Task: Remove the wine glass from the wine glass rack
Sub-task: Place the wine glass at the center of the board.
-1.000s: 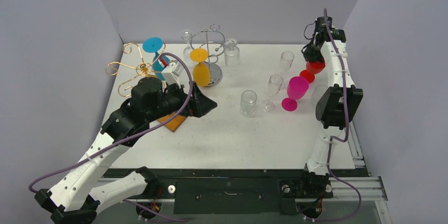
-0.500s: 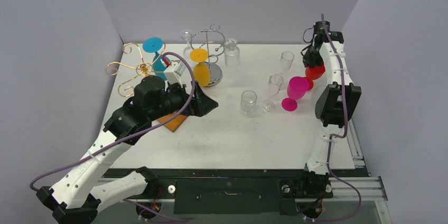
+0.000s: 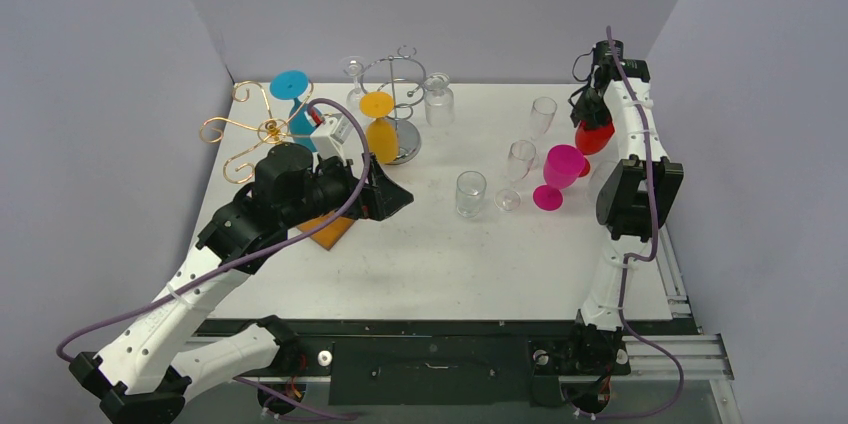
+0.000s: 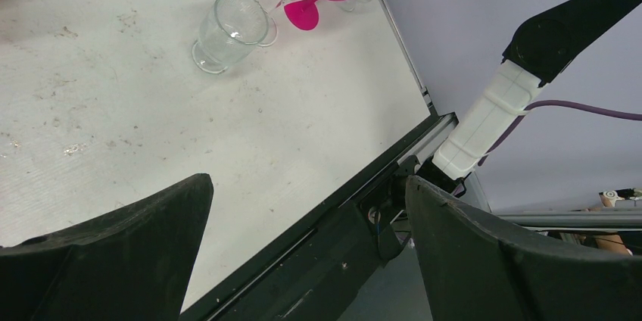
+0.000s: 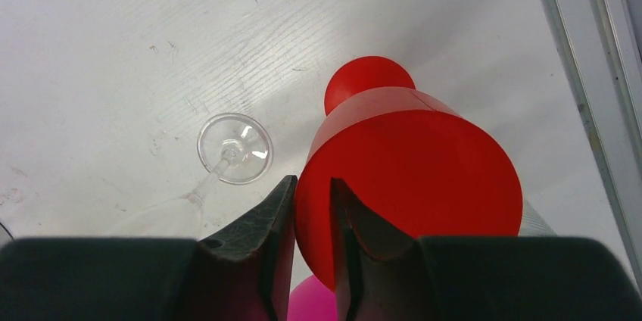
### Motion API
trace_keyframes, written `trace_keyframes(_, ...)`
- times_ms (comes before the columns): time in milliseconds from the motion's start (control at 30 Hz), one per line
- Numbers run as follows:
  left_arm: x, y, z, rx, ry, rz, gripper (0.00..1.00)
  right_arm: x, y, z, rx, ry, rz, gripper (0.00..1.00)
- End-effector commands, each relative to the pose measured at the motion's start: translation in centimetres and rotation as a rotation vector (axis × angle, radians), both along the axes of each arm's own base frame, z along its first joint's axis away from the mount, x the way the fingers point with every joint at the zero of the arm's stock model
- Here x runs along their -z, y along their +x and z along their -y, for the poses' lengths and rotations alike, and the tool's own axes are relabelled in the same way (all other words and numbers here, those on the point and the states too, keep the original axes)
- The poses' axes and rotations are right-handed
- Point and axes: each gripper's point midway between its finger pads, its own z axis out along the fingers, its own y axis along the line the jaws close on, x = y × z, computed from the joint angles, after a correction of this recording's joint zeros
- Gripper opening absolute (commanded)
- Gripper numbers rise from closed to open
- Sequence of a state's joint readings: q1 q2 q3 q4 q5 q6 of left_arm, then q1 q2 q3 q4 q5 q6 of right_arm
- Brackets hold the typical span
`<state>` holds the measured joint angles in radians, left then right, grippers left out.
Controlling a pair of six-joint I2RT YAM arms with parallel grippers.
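Note:
A red wine glass [image 3: 596,134] stands on the table at the far right; in the right wrist view its bowl [image 5: 424,177] fills the middle, its foot above. My right gripper [image 3: 591,116] straddles its rim, one finger outside, one inside, the jaws parted a little wider than the wall [image 5: 312,183]. The silver wine glass rack [image 3: 400,94] at the back holds an orange glass [image 3: 380,134] upside down. A gold rack [image 3: 245,129] to its left carries a blue glass [image 3: 292,89]. My left gripper [image 3: 398,200] hangs open and empty over the table [image 4: 309,185].
A pink glass [image 3: 558,174], two clear flutes [image 3: 543,114] [image 3: 518,166] and a clear tumbler [image 3: 470,192] stand near the red glass. A clear jar [image 3: 438,100] sits by the silver rack. An orange block [image 3: 330,232] lies under my left arm. Walls close both sides.
The right gripper carried the red glass slightly down and set it upright, then its jaws parted a little. The left arm barely moved.

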<state>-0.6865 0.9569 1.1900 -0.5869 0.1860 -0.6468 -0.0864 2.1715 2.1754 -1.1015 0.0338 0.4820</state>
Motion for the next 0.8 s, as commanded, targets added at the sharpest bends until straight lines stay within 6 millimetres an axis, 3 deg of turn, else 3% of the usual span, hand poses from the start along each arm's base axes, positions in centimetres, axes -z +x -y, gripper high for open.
trace_keyframes(0, -2.2, 0.3, 0.3, 0.0, -0.047, 0.06, 0.96, -1.3, 0.0, 0.3, 0.002, -0.014, 0.026, 0.2)
trace_keyframes(467, -3.5, 1.1, 0.7, -0.018, -0.056, 0.081, 0.96, -8.2, -1.0, 1.1, 0.042, -0.069, 0.161, 0.38)
trace_keyframes(767, -6.3, 1.9, 0.5, -0.048, -0.068, 0.122, 0.96, -12.0, -3.0, 1.8, 0.066, -0.101, 0.236, 0.5)
